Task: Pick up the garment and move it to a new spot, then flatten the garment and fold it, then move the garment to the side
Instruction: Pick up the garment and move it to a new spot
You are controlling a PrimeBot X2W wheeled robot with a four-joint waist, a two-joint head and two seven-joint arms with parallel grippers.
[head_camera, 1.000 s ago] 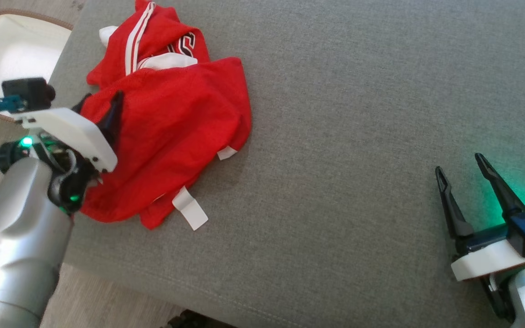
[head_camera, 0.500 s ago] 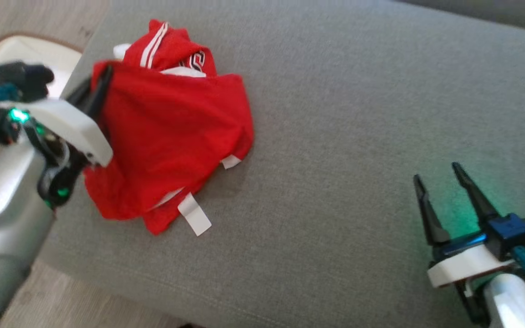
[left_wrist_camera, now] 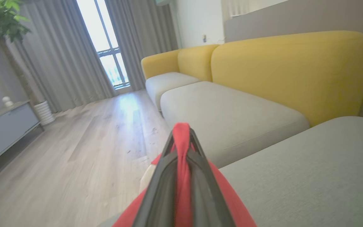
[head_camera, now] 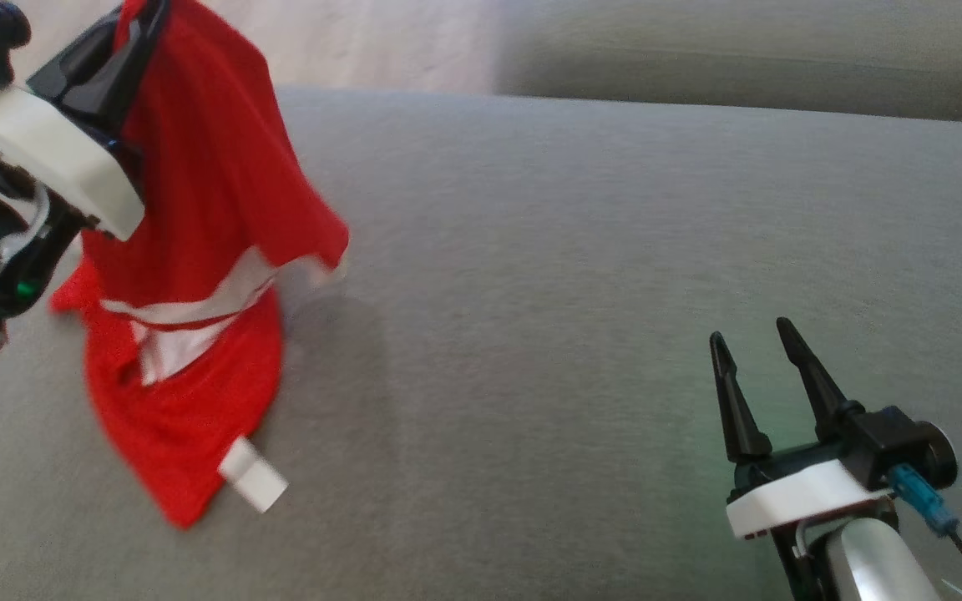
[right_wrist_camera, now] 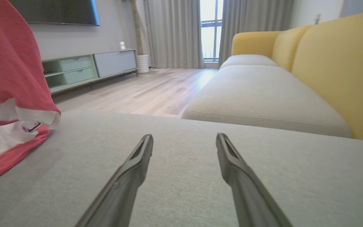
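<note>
Our left gripper (left_wrist_camera: 181,134) pinching the red garment (head_camera: 197,192)
It hangs at 9 o'clock, hem on the grey cushion (head_camera: 573,292); we can't read its white label (head_camera: 253,486). Right gripper (head_camera: 748,330) at 4 o'clock gapes empty.

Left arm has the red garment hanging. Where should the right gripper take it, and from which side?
I'd grip the white-trimmed corner of the red garment that juts toward the right gripper. Come from the robot's right, low over the grey cushion: that edge hangs free, facing the open jaws, while the lower folds lie bunched.
</note>
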